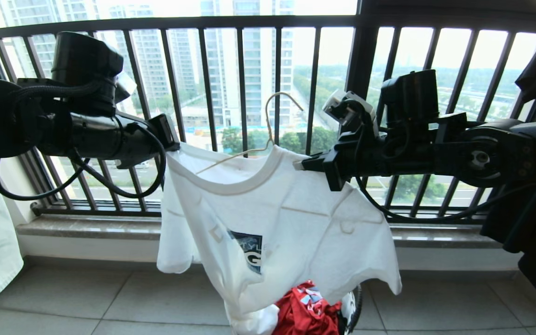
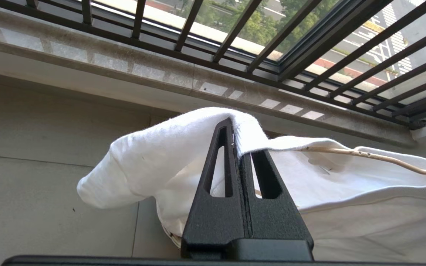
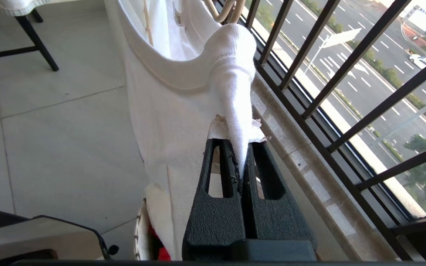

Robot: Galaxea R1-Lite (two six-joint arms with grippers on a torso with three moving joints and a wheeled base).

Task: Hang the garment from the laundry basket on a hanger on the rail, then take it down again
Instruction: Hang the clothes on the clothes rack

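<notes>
With the left tool (image 1: 175, 148) and right tool (image 1: 306, 164) each pinching a shoulder, the garment (image 1: 268, 218) hangs only partly on the hanger (image 1: 268, 135) above the laundry basket (image 1: 352, 311), still needing its left shoulder fitted over the hanger's left arm.

The garment (image 1: 291, 218), a white short-sleeved T-shirt with a ribbed crew neck and a dark-blue square logo, hangs spread in the air, its hem drooping onto the laundry basket (image 1: 354, 309). The hanger (image 1: 268, 130), thin and cream-white, sits inside the neck opening, hook upright above the collar. Only the basket's rim shows, at the floor's near edge.
</notes>
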